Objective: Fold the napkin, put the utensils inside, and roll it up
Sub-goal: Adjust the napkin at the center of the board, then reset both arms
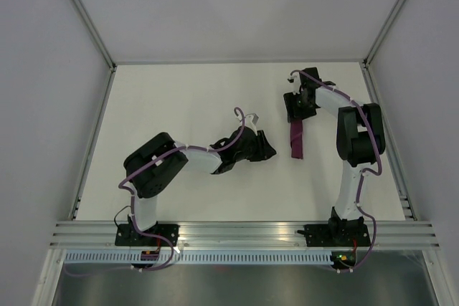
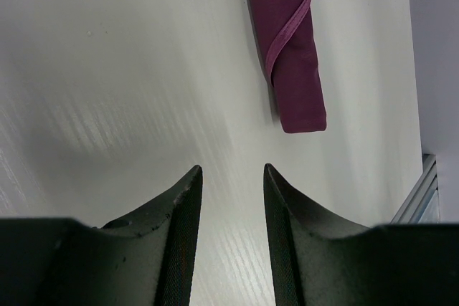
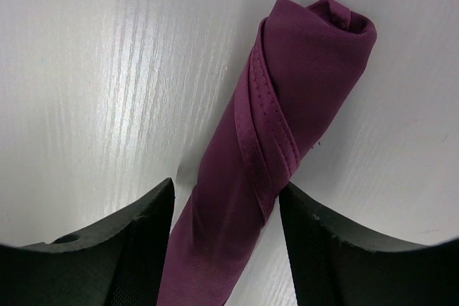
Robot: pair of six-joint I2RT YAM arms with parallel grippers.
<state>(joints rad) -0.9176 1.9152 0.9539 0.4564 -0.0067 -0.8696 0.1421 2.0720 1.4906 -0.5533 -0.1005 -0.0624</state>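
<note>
Rolled napkin [image 1: 296,140] lies on the table [image 1: 186,105] at three o'clock, utensils unseen, presumably wrapped inside. Right gripper [image 3: 224,195] straddles its twelve-o'clock end, jaws spread, gripping nothing. Left gripper [image 2: 231,173] hovers centre, half-open, empty.

White table [image 1: 201,98] between grey walls [image 1: 50,69]; aluminium rail [image 1: 244,233]

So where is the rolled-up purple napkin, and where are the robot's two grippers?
napkin [image 1: 296,140]: top view, middle of the roll.
left gripper [image 2: 231,171]: left wrist view, the gap between its fingertips.
right gripper [image 3: 228,187]: right wrist view, between its fingertips, which straddle the roll.
</note>
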